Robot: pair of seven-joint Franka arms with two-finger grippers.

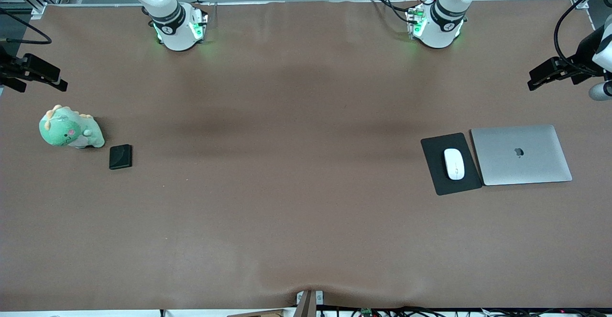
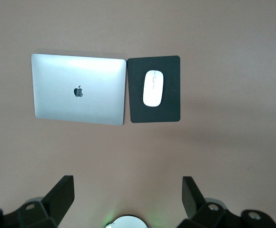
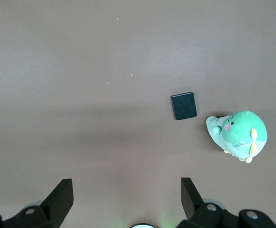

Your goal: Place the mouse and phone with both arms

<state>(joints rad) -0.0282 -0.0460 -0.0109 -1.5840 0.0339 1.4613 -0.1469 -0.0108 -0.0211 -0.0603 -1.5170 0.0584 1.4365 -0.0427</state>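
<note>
Stock: Apple-logo laptop [image 1: 521, 155] touching mouse pad [image 1: 437, 173] bearing mouse [image 1: 454, 164]; phone [image 1: 120, 157] near my right arm's table [image 1: 296, 221] edge; my left gripper [image 2: 128, 194] and right gripper [image 3: 127, 194] spread, empty.

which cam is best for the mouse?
Left wrist view: the mouse lies unobstructed on the mouse pad, its grey centre line visible. Front view shows it smaller. Right wrist view doesn't show it.

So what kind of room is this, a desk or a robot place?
Probably a robot lab made to look like a desk: two white arms are bolted to a brown table, cables run along its edge, and a laptop, mouse and plush toy are laid out.
</note>
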